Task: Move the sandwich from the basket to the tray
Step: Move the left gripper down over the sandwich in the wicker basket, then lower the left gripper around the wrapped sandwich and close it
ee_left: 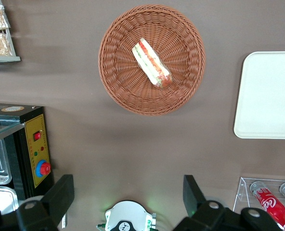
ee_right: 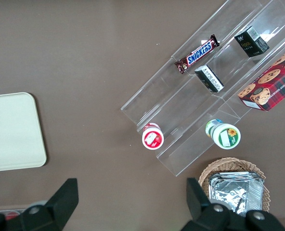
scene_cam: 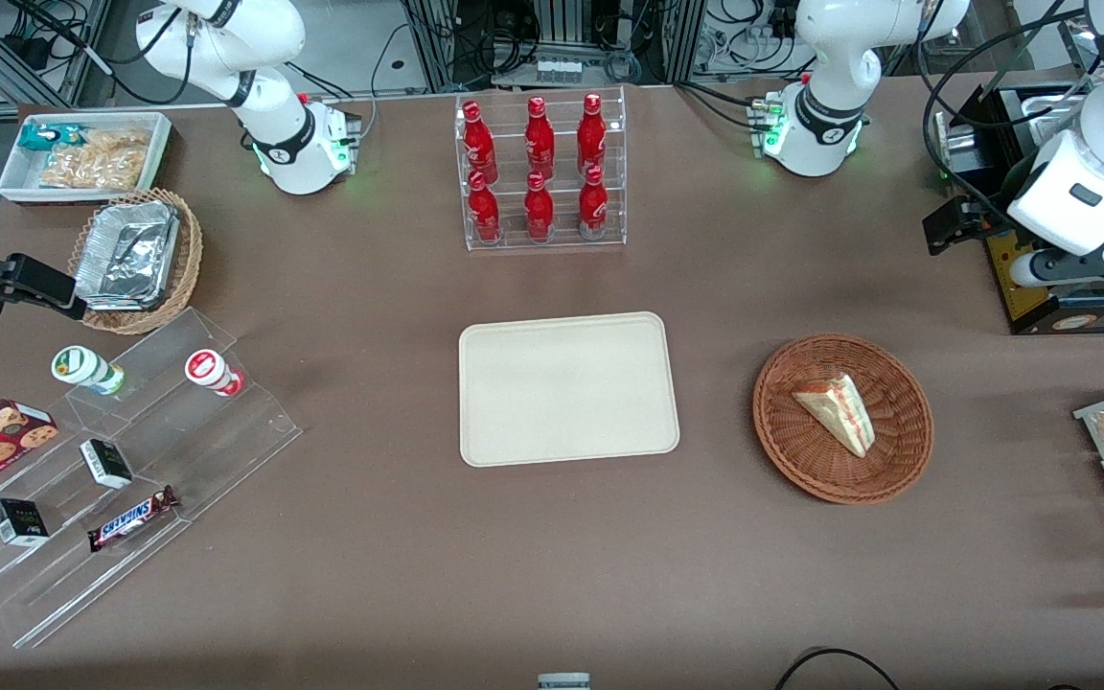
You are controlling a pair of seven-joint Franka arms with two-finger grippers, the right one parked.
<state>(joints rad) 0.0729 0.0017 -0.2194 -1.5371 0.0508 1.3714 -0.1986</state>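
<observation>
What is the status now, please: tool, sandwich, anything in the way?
Tool open, high above the table, clear of the basket. Sandwich in basket, untouched. Tray bare; nothing between.

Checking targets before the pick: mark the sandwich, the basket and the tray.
sandwich (scene_cam: 838, 410), front view, middle of the wrapped wedge.
basket (scene_cam: 806, 465), front view, bare woven wall.
tray (scene_cam: 566, 388), front view, bare flat middle.

The basket (scene_cam: 842, 418) is reddish-brown woven wicker; the sandwich (scene_cam: 837, 411) in it shows pale bread with red and green layers. The tray (scene_cam: 568, 388) is plain cream. The table (scene_cam: 399, 575) is dull brown. The gripper (ee_left: 128, 199), above the table, is black. The bottles (scene_cam: 538, 163) are red.
</observation>
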